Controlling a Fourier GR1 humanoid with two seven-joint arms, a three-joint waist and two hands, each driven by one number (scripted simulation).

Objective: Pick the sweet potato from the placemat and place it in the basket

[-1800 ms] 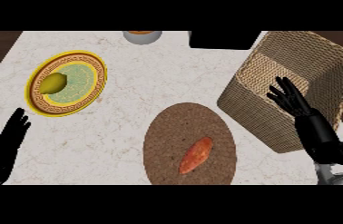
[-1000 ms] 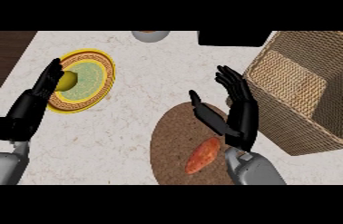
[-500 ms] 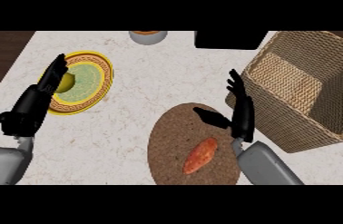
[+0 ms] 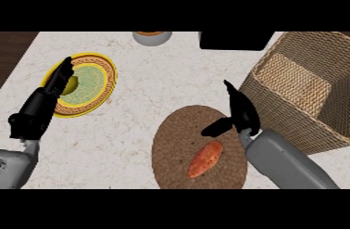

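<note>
An orange sweet potato [image 4: 206, 159] lies on the round brown placemat [image 4: 174, 144], toward its lower right. My right hand [image 4: 240, 113] hovers over the placemat's upper right edge, open, fingers straight and pointing away, thumb out to the left just above the sweet potato without touching it. The wicker basket [image 4: 301, 100] stands right of that hand, its opening showing. My left hand [image 4: 42, 104] rests open at the left, over the edge of the yellow plate.
A yellow patterned plate [image 4: 92, 84] with a yellow-green fruit [image 4: 70, 85] sits at the left. A small bowl [image 4: 152, 36] and a black object [image 4: 236, 40] stand at the counter's back edge. Dark floor shows beyond the counter's left edge.
My right hand has dropped lower and tilted edge-on toward the sweet potato. The view has shifted slightly, and the left hand stays beside the plate.
</note>
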